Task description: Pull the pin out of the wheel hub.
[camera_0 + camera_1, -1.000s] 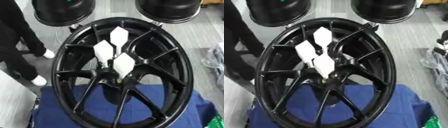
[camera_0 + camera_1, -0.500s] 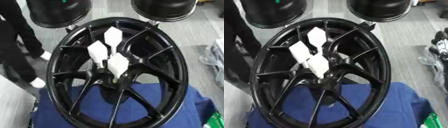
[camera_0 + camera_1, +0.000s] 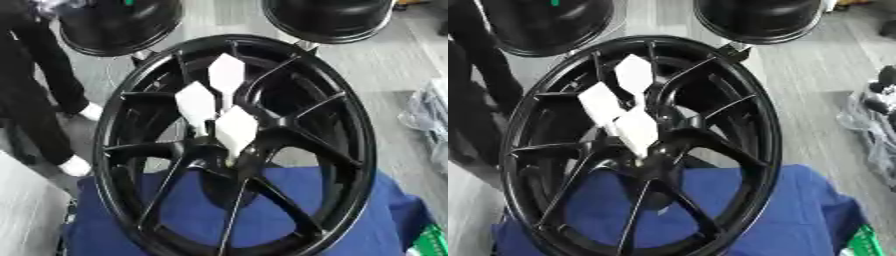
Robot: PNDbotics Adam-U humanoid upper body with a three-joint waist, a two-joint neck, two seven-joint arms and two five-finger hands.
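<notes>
Black wheel hub [image 3: 236, 145] stands on blue cloth [image 3: 359, 210], three white pins [image 3: 234, 127] at its centre; only right fingers visible

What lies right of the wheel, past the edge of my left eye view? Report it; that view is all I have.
Observer: In the right eye view a dark thing shows at the edge, above the clear plastic. It is apart from the wheel.
Operator: Check that view for hands.
Observer: One. The dark thing there is the right hand, and nothing touches the white pieces at the hub.
</notes>
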